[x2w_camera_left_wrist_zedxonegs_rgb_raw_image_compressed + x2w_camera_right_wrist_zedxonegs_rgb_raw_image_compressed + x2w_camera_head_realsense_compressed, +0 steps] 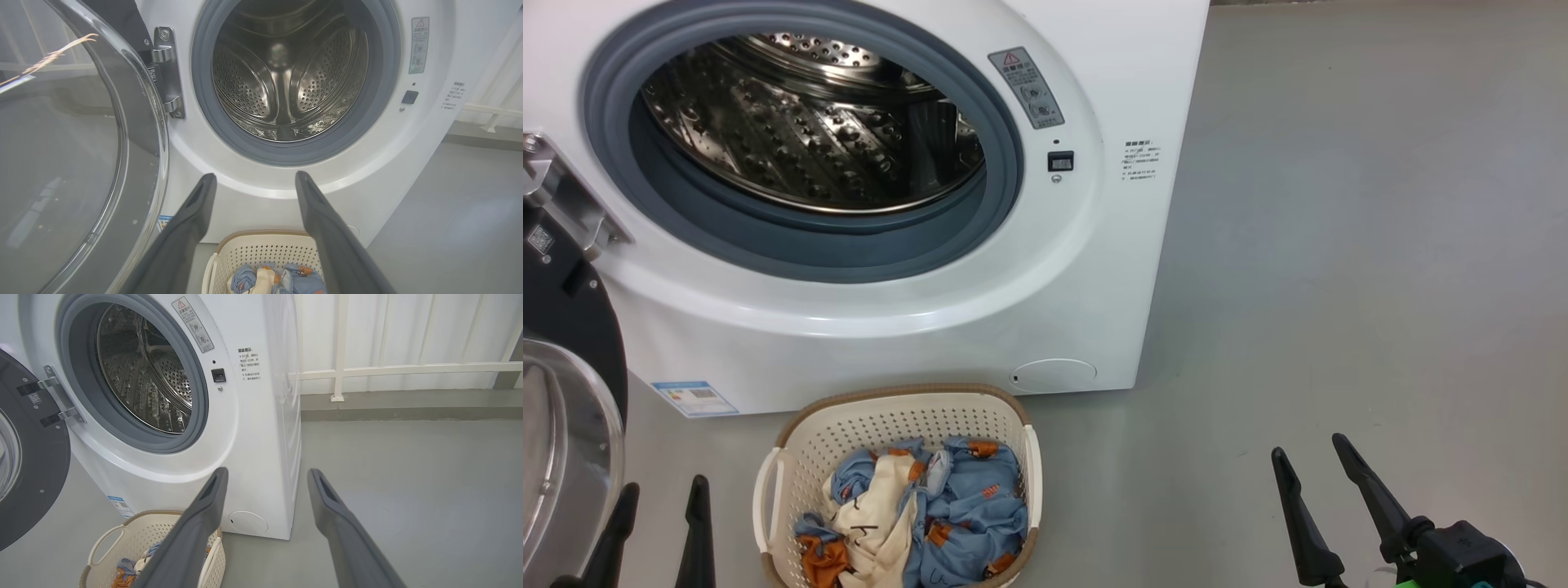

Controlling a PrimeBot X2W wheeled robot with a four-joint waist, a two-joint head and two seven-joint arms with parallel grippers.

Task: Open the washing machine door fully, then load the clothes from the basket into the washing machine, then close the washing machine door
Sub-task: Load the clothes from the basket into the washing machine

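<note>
The white washing machine (980, 310) stands with its steel drum (809, 122) exposed and bare inside. Its door (564, 376), black rim around bulging glass, hangs swung wide open at the left on its hinge (167, 73). On the floor in front sits the cream basket (792, 457) holding blue, cream and orange-brown clothes (931, 514). My left gripper (662, 498) is open just left of the basket, beside the door. My right gripper (1311, 461) is open over bare floor, well right of the basket. Both hold nothing.
Grey floor (1339, 245) stretches to the right of the machine. A white railing and wall (388, 369) run behind it in the right wrist view. The open door (32, 457) takes up the space left of the basket (122, 539).
</note>
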